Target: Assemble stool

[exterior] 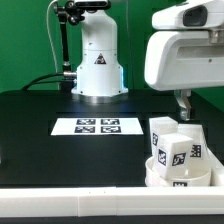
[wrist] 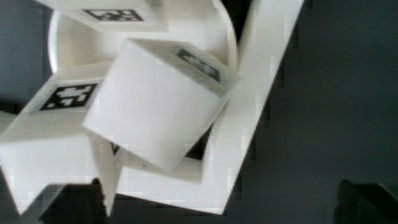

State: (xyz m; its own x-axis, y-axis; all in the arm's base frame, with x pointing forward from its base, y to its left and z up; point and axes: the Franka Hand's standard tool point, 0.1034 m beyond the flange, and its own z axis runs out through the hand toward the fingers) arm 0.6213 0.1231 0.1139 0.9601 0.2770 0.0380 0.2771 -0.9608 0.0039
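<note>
White stool legs [exterior: 172, 150] tilted upright in round seat [exterior: 180, 176], claw [exterior: 184, 106] above, grip state unclear

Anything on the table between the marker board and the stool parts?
Nothing: in the exterior view, bare black table separates the marker board from the stool seat and legs.

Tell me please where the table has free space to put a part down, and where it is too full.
Free: the black table on the exterior view's left of the marker board, and the strip between that board and the long white edge rail. Crowded: the exterior view's right, where the seat, legs and gripper gather.
</note>
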